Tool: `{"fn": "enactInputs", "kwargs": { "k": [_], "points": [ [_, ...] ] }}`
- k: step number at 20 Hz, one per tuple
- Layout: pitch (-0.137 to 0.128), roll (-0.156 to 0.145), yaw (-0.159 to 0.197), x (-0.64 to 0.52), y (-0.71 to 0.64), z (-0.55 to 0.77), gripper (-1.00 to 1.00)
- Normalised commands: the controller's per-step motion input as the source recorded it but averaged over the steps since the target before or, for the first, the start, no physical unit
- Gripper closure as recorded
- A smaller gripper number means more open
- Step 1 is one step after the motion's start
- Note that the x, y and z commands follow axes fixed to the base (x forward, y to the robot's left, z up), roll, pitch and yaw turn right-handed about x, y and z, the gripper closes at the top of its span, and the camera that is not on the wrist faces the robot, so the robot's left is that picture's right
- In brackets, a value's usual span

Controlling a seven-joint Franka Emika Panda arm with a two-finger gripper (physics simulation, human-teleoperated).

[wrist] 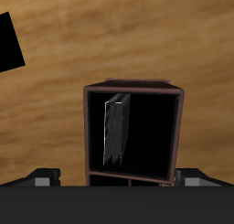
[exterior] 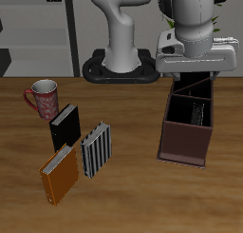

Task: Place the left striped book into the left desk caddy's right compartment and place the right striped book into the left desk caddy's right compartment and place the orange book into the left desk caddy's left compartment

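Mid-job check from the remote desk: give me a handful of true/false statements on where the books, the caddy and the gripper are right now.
1. One striped book stands inside the left desk caddy. True.
2. The orange book is already in the caddy. False: it lies on the table near the front edge.
3. A second striped book lies on the table beside the orange book. True.
4. The gripper is down among the books on the table. False: the wrist view looks down into the caddy.
5. The mug lies tipped over. False: it stands upright, behind the black book.
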Motion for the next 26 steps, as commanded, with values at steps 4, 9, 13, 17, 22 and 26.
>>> {"fn": "enactInputs", "kwargs": {
  "k": [4,9,13,17,22,26],
  "points": [
    [-0.06,-0.065,0.015,-0.19,-0.55,0.43,-1.0],
    [-0.046,0.03,0.093,-0.08,-0.41,0.28,-1.0],
    [-0.011,-0.041,0.015,0.05,-0.47,0.14,-1.0],
    [-0.009,-0.081,-0.005,0.02,-0.68,0.1,-1.0],
    [0.0,-0.036,0.025,0.07,-0.52,0.06,-1.0],
    [-0.005,0.031,0.082,0.19,-0.23,-0.01,-1.0]
  ]
}}
